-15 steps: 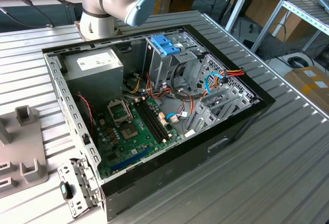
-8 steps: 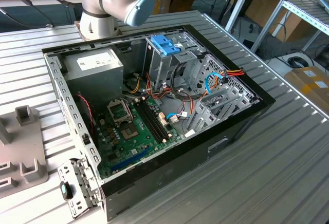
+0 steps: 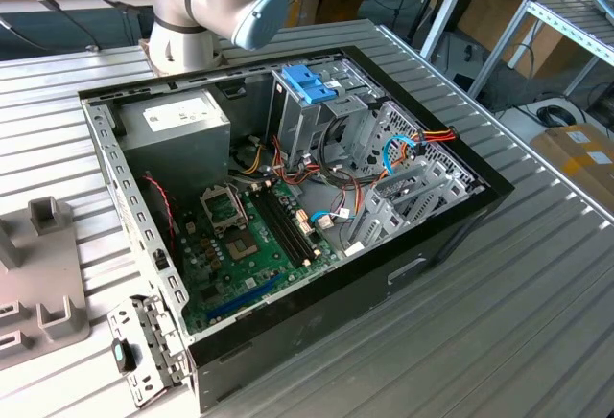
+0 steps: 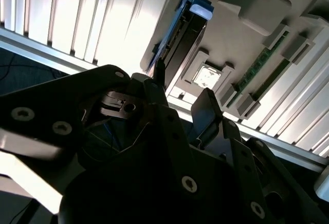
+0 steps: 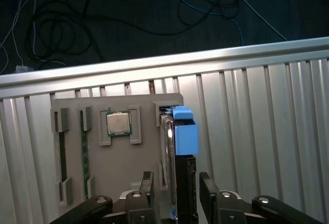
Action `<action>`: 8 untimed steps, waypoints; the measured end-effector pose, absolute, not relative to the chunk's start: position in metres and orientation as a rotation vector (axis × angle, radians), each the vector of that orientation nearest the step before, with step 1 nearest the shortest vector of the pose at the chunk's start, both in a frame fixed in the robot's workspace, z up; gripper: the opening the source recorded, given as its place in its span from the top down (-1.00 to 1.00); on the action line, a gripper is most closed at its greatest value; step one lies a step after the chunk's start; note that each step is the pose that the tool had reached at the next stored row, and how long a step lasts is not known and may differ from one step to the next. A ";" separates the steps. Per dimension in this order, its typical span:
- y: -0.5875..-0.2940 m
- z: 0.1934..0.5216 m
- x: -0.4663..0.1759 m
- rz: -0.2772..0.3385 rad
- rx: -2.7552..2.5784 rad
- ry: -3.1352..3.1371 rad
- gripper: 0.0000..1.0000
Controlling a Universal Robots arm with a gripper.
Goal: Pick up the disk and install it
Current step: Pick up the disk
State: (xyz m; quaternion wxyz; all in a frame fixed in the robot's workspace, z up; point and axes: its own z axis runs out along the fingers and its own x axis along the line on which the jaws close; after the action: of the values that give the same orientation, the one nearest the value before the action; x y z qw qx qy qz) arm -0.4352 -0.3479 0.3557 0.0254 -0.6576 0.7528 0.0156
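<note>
**A:** Where's the disk (image 5: 185, 134) rn?

**B:** Standing on edge in a slot of the grey holder tray (image 5: 128, 167), which lies on the ribbed metal table (image 5: 257, 131). The blue frame shows along its edge. A CPU chip (image 5: 118, 124) & RAM sticks (image 5: 82, 147) sit in the same tray.

**A:** Gripper?

**B:** In the first wrist view the gripper (image 5: 176, 183) hangs over the tray w/ jaws part open. There's one dark finger on each side of the disk, w/ a small gap on both sides as far as I can see, so not clamped. The second wrist view shows the fingers (image 4: 205, 106) close by the disk's edge too.

**A:** Progress?

**B:** Early, imo. Grasp not yet made, disk not lifted. The exterior view shows the open PC case (image 3: 422, 255) w/ motherboard (image 3: 254, 245) bare & a drive cage w/ blue latch (image 3: 309, 84). The tray sits apart from it, at the exterior view's left. Disk's in the tray, not the case, so pickup + install are both left
</note>
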 end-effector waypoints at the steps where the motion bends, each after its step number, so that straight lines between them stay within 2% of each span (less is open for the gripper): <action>1: -0.348 0.355 -0.436 0.048 -2.033 2.327 0.04; 8: -0.347 0.351 -0.439 0.048 -2.033 2.327 0.04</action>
State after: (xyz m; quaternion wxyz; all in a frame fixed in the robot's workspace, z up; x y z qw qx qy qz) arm -0.4387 -0.3470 0.3507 0.0254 -0.6576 0.7528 0.0156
